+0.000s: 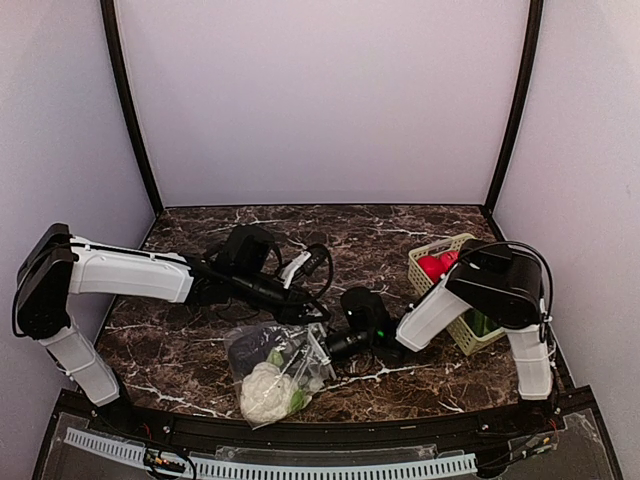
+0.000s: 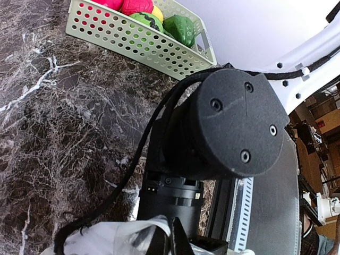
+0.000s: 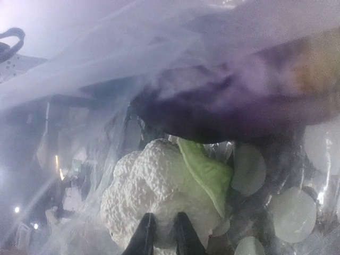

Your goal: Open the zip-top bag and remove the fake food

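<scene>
- The bag lies crumpled on the marble worktop, low and centre in the top view, between the two arms.
- The cauliflower sits inside the bag at its lower end, nearest the bottom edge of the frame.
- In the right wrist view the cauliflower shows through the film with its green leaf on the right. The purple piece lies just above it, blurred by the plastic.
- Pale dots printed on the bag fill the lower right of that view.
- The left claw is at the bag's upper right corner. In its own camera, at the bottom edge of the frame, the left claw is pressed together, with bag film bunched at its tips.
- The right claw reaches to the middle of the bag. The right claw has its fingers drawn close with a thin gap; whether film is caught between them cannot be told.
- The basket stands at the right of the worktop, partly under the right arm, well apart from the bag.
- Two red fruits lie in the basket's far end. The left wrist view also shows a yellow toy and green toys in the basket.
</scene>
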Controlling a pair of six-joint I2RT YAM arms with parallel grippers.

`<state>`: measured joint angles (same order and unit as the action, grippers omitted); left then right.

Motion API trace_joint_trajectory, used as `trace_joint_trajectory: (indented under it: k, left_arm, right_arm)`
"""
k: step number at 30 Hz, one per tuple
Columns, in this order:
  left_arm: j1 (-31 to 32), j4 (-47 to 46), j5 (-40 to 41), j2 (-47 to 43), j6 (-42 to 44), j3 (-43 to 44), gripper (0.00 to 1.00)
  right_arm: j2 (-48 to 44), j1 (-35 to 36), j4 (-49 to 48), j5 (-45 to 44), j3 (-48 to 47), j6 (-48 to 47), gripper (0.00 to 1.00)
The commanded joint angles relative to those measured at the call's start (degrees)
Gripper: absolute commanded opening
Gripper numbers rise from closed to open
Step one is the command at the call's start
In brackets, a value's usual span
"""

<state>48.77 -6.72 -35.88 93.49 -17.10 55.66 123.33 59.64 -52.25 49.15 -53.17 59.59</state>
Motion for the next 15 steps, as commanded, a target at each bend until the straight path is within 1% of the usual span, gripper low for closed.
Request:
trace_joint_trajectory:
  k: [1,6,8,11,15]
  left_arm:
    - [0.0,1.8,1.9,-2.5,1.7,-0.3,0.01]
    - [0.0,3.0,2.7,-2.3,2.4,-0.2,0.01]
    - [0.0,3.3,2.9,-2.0,2.4,-0.1,0.01]
    - [-0.1,3.9,3.0,-1.5,2.5,-0.1,0.01]
    - [0.0,4.5,4.3,-1.4,2.8,0.0,0.01]
  right_arm:
    - [-6.4,-2.0,-5.0,-0.9,3.8,0.7,0.13]
    - [-11.9,-4.5,-4.1,-3.5,8.0,-1.3,0.13]
    - [-13.7,-4.9,-1.8,-4.4,7.9,-3.2,0.13]
    - [-16.4,-5.0,6.2,-8.0,6.6,-7.8,0.12]
    - [-20.0,-5.7,15.3,-12.7,6.9,-10.8,0.12]
